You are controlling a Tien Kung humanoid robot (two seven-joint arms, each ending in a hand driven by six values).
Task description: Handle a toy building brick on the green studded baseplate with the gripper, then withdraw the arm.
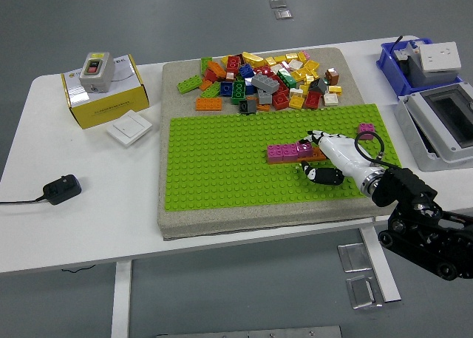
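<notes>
The right robot hand (pixel 319 157) reaches in from the lower right corner over the green baseplate (pixel 222 175). Its white fingers (pixel 316 139) lie at the right end of a short row of pink bricks (pixel 288 152), and an orange brick (pixel 318 153) shows just under them. The black thumb (pixel 322 176) is curled below, on the near side. The fingers are bent around this end of the row, but I cannot tell if they really grip a brick or only touch it. The row itself sits on the studs near the middle of the baseplate, a little to the right.

One more small pink brick (pixel 366 128) stands alone near the right edge of the baseplate. Behind the baseplate a pile of loose bricks (pixel 266 80) in many colours lies on the beige mat (pixel 185 72). On the left part of the white tabletop (pixel 66 227) there are a yellow box (pixel 105 94), a white switch plate (pixel 129 128) and a black plug (pixel 60 189).
</notes>
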